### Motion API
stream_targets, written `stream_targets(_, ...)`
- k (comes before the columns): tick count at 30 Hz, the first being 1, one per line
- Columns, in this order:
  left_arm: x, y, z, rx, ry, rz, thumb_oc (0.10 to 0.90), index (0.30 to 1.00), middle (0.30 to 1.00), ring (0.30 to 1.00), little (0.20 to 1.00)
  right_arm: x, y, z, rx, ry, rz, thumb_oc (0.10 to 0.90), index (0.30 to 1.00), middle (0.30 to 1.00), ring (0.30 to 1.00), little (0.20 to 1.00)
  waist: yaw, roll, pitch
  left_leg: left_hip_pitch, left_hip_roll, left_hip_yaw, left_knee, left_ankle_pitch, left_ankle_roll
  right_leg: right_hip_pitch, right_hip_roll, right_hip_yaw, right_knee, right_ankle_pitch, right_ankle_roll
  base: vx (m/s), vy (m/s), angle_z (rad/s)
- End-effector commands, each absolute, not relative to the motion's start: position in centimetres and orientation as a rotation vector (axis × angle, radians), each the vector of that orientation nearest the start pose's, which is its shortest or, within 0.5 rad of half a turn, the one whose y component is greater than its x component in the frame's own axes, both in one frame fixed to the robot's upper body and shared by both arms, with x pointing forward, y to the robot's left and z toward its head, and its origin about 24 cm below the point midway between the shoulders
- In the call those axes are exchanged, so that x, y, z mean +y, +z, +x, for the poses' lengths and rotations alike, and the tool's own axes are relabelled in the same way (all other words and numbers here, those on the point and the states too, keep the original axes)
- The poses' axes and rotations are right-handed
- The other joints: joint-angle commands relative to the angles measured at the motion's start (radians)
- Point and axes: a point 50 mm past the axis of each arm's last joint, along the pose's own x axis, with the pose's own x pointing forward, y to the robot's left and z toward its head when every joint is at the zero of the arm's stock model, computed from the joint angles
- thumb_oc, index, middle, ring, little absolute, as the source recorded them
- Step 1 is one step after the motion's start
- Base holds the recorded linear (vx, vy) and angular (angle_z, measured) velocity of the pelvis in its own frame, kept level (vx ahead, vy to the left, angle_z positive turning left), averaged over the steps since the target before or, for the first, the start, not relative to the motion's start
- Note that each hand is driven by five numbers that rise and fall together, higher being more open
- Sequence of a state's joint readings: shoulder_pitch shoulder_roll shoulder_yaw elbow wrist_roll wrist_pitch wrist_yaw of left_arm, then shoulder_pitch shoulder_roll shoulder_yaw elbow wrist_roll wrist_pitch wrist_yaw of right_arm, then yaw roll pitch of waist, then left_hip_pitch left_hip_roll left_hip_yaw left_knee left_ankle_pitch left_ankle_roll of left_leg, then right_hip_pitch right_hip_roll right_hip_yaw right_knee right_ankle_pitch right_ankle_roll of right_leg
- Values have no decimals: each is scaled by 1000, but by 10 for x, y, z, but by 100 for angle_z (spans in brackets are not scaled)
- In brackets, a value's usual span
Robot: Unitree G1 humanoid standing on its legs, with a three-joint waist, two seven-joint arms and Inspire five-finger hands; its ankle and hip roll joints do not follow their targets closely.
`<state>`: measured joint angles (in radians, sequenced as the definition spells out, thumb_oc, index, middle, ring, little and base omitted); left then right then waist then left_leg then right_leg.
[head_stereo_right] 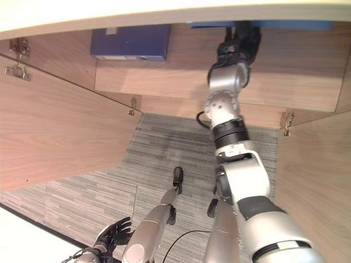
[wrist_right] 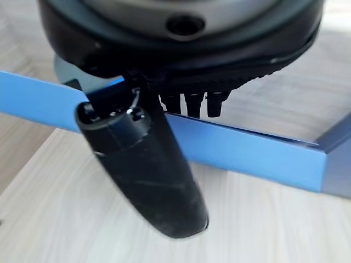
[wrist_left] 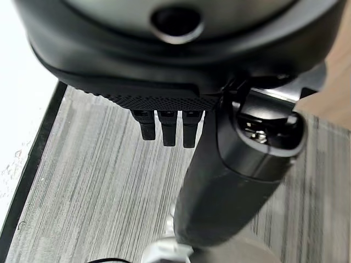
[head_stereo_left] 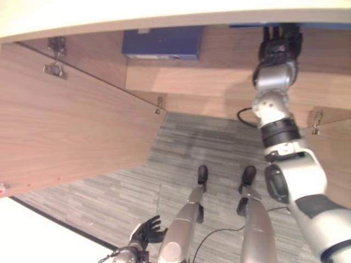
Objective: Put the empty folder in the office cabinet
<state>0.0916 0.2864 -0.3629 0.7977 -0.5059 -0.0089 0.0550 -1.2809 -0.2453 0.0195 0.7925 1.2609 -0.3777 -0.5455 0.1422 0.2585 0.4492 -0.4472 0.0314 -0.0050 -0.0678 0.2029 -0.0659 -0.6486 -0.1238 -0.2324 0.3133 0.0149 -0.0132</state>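
A bright blue folder [wrist_right: 258, 156] rests on the pale wooden shelf [wrist_right: 274, 230] inside the open cabinet. From the head camera it is a thin blue strip [head_stereo_right: 285, 24] under the cream top edge. My right hand [head_stereo_left: 279, 46] reaches up into the cabinet and sits right at the folder. Its fingers [wrist_right: 189, 104] are straight, their tips just past the folder's edge, and the thumb [wrist_right: 148, 170] lies across the near side, over the shelf. My left hand [head_stereo_left: 148, 230] hangs low beside my body above the carpet, its fingers [wrist_left: 164, 129] relaxed and holding nothing.
A dark blue box file [head_stereo_left: 162, 43] stands on the same cabinet level to the left. The left cabinet door [head_stereo_left: 71, 120] swings wide open, and the right door [head_stereo_right: 318, 181] is open too. A lower wooden shelf front [head_stereo_left: 208, 82] and grey striped carpet [head_stereo_left: 181, 148] lie below.
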Motion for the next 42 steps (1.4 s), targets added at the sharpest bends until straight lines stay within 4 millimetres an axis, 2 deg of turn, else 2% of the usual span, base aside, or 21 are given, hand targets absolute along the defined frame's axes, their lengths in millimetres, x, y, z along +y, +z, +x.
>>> stream_targets(1,220,-157,73,1168,132,44,800,900,900,900,900,-175,349,396,-558,-189,1072,800,900,900,900,900,17,-41,-43,103,-88,52,-2,-154,13,144,45,13,-332,84,103,-2,-15,4)
stream_targets(3,225,-158,69,1182,149,43,800,900,900,900,900,-191,344,401,-532,-217,1033,800,900,900,900,900,19,-46,-41,103,-88,53,-5,-152,12,143,46,14,-333,87,103,0,-9,2)
stream_targets(4,225,-158,69,1181,148,43,800,900,900,900,900,-192,344,401,-533,-215,1033,800,900,900,900,900,19,-45,-40,103,-88,53,-5,-152,12,143,46,14,-333,87,103,0,0,0)
stream_targets(5,228,-158,68,1186,151,43,800,900,900,900,900,-206,332,407,-471,-260,972,800,900,900,900,900,19,-50,-39,104,-88,54,-5,-151,13,145,48,14,-334,88,103,0,0,0)
stream_targets(8,228,-158,68,1186,136,48,800,900,900,900,900,-219,322,410,-418,-300,926,800,900,900,900,900,20,-52,-37,105,-88,53,-5,-151,14,145,49,14,-334,89,104,0,0,0)
stream_targets(10,226,-157,69,1182,112,43,800,900,900,900,900,-233,307,413,-352,-353,903,800,900,900,900,900,17,-55,-31,104,-89,55,-3,-152,16,146,49,13,-332,91,104,0,0,0)
stream_targets(11,226,-157,69,1182,111,43,800,900,900,900,900,-234,307,413,-352,-353,902,800,900,900,900,900,18,-54,-31,104,-89,55,-3,-152,16,147,49,13,-333,91,104,0,0,0)
stream_targets(14,222,-156,74,1168,76,41,800,900,900,900,900,-234,274,419,-216,-368,838,800,900,900,900,900,10,-59,-22,106,-89,57,-3,-151,17,149,50,11,-335,93,104,0,0,0)
stream_targets(15,223,-155,78,1160,56,45,800,900,900,900,900,-229,256,422,-130,-345,786,800,900,900,900,900,4,-65,-16,105,-88,58,-5,-150,17,148,51,11,-337,96,103,0,0,0)
stream_targets(18,226,-153,85,1142,21,61,800,900,900,900,900,-224,230,424,6,-280,573,800,900,900,900,900,0,-73,-8,103,-88,62,-6,-145,16,146,50,10,-336,100,101,0,0,0)
stream_targets(20,226,-151,87,1135,8,68,800,900,900,900,900,-222,223,425,40,-256,502,800,900,900,900,900,-1,-74,-7,103,-89,63,-7,-144,15,146,50,10,-337,102,101,0,0,0)
stream_targets(23,230,-145,100,1086,-35,90,800,900,900,900,900,-225,198,422,156,-193,268,800,900,900,900,900,-4,-80,-3,101,-89,66,-6,-141,15,144,48,8,-338,106,100,0,0,0)
stream_targets(26,232,-141,106,1057,-49,97,800,900,900,900,900,-227,190,420,198,-155,175,800,900,900,900,900,-6,-83,0,100,-90,67,-4,-139,16,145,47,10,-339,109,99,-2,0,-1)
stream_targets(28,237,-134,114,1015,-79,117,800,900,900,900,900,-218,173,418,276,-28,-37,800,900,900,900,900,-6,-86,4,99,-90,68,-1,-136,15,147,43,7,-340,113,100,0,0,0)
stream_targets(31,242,-130,115,998,-84,120,800,900,900,900,900,-211,170,416,291,70,-169,800,900,900,900,900,-6,-89,8,100,-88,69,1,-133,14,150,41,6,-343,115,100,-3,-2,-5)
stream_targets(35,245,-125,121,967,-86,120,800,900,900,900,900,-213,170,414,303,128,-281,800,900,900,900,900,-7,-93,10,101,-87,69,-1,-129,13,151,39,4,-343,117,101,-6,-7,-7)
stream_targets(37,247,-122,124,946,-92,123,800,900,900,900,900,-223,179,414,309,124,-413,800,900,900,900,900,-6,-95,9,101,-87,69,-5,-126,11,153,37,3,-345,118,103,0,0,0)
stream_targets(38,249,-119,126,933,-97,119,800,900,900,900,900,-237,186,412,350,110,-595,800,900,900,900,900,-5,-95,9,101,-86,69,-8,-121,9,152,35,-1,-348,122,105,0,0,0)
stream_targets(42,251,-120,121,947,-98,113,800,900,900,900,900,-266,191,407,488,53,-1028,800,900,900,900,900,-10,-97,8,101,-84,68,-12,-119,9,155,37,-2,-354,125,107,0,0,0)
